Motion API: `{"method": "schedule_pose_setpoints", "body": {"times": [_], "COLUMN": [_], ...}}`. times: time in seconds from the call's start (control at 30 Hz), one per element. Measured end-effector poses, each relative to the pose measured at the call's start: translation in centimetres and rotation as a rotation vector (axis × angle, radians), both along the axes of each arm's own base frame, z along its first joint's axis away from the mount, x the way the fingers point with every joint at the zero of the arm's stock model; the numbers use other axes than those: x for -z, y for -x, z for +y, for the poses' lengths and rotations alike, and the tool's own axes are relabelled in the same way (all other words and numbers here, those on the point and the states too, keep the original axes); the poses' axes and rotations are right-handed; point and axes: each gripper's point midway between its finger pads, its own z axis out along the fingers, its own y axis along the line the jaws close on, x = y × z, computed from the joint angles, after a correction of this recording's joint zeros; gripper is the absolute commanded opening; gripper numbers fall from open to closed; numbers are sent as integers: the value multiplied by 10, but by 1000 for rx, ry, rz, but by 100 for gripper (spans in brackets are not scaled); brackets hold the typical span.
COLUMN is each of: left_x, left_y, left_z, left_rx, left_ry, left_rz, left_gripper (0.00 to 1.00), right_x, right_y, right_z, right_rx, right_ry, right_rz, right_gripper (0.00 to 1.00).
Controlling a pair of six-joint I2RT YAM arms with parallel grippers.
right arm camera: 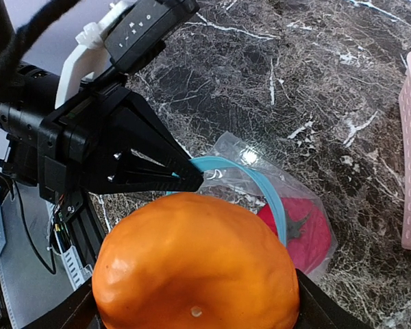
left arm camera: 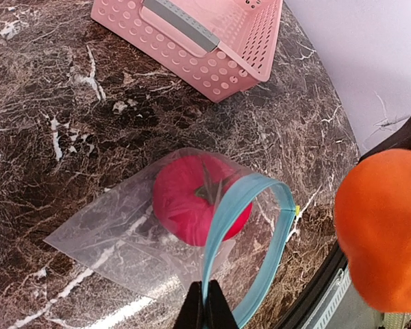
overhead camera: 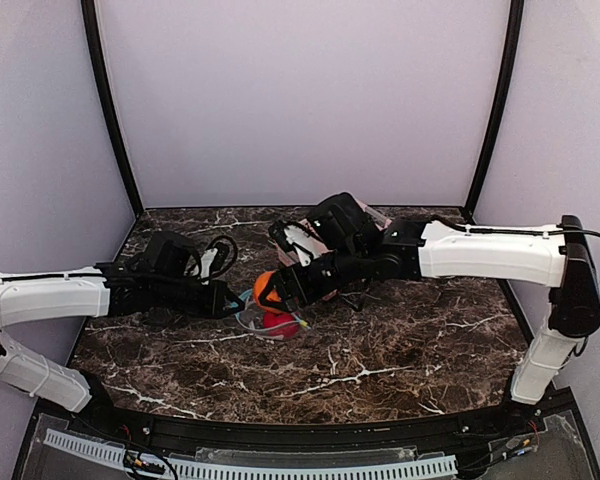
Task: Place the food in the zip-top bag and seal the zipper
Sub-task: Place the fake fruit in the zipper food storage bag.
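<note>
orange toy food (right arm camera: 195, 267) fills the right gripper (overhead camera: 273, 290), whose wide-set jaws clasp it just above the mouth of the zip-top bag (left arm camera: 103, 236). red toy food (left arm camera: 192, 202) sits inside that clear bag, which lies on the marble table (left arm camera: 55, 103). left gripper (left arm camera: 205, 308) is pinched tight on the teal zipper (left arm camera: 264, 199), holding that edge up so the mouth gapes. pink basket (left arm camera: 212, 48) stands beyond the bag.
</note>
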Motion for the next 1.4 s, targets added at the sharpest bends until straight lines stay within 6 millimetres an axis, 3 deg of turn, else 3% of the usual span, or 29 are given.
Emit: {"method": "schedule_pose_setpoints", "body": {"times": [0.33, 0.63, 0.83, 1.03, 1.2, 1.4], "left_x": [6, 14, 17, 16, 16, 17], "left_y": [3, 5, 5, 4, 2, 1], "left_z": [2, 6, 7, 8, 10, 11], "left_rx": [-1, -7, -12, -20, -38, -57], "left_ry": [-3, -15, -20, -20, -23, -21], "left_rz": [6, 17, 19, 15, 17, 23], "left_gripper": [1, 1, 1, 1, 1, 1], "right_x": [34, 66, 81, 81, 78, 33], "right_y": [1, -14, -21, -14, -6, -1], "right_z": [28, 39, 38, 35, 36, 29], "right_rx": [21, 124, 185, 189, 169, 170], "right_ry": [58, 155, 269, 315, 316, 235], "right_rz": [47, 70, 43, 24, 28, 7], "right_gripper": [75, 75, 87, 98, 99, 97]}}
